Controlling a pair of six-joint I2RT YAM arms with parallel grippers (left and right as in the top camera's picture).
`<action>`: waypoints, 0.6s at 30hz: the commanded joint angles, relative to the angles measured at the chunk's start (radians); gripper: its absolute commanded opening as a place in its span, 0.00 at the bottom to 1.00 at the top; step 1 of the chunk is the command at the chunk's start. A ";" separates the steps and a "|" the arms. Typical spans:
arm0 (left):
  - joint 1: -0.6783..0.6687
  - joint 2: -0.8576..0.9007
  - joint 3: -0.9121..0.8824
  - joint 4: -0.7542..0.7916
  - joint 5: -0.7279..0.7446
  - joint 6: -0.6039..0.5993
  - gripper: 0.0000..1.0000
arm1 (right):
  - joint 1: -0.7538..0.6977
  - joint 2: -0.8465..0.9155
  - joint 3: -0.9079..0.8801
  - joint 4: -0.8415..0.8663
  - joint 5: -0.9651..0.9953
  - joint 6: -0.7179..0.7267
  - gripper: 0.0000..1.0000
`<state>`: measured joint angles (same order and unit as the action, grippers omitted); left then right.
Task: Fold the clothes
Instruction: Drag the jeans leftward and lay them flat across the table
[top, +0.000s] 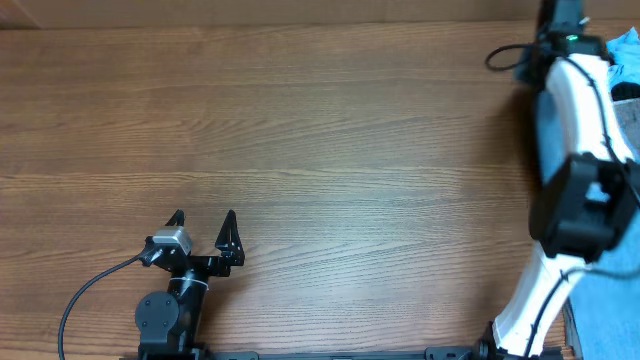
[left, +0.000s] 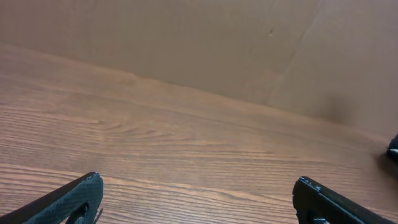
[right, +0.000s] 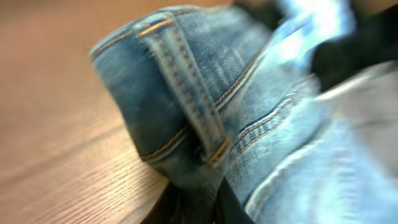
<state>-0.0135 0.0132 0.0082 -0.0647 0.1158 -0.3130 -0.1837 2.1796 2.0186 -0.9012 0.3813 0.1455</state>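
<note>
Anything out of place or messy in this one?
The jeans are held up, crumpled, over the right side of the table, waistband doubled over, next to other clothes. Nothing looks spilled or torn.

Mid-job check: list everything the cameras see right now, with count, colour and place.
table: one, brown wood grain, fills the overhead view
cardboard wall: one, brown, behind the table's far edge
jeans: one pair, light blue denim, held up over the far right of the table
black garment: one, black, behind the jeans
pale garment: one, grey-white and blurred, right of the jeans
blue cloth: one patch, near right corner; which garment it is cannot be told
cables: two, black, one by each arm
left hand: black, open, over bare table near the front left
right hand: dark, shut on the jeans, far right
</note>
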 joint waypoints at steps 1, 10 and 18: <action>-0.007 -0.009 -0.003 -0.002 0.004 -0.009 1.00 | -0.005 -0.202 0.012 0.023 0.014 0.017 0.04; -0.007 -0.009 -0.003 -0.002 0.004 -0.009 1.00 | 0.105 -0.461 0.049 0.033 0.013 0.015 0.04; -0.007 -0.009 -0.003 -0.002 0.004 -0.009 1.00 | 0.355 -0.457 0.090 0.114 -0.193 0.137 0.04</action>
<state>-0.0135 0.0132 0.0082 -0.0647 0.1158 -0.3130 0.0803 1.7176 2.0647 -0.8471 0.3382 0.1867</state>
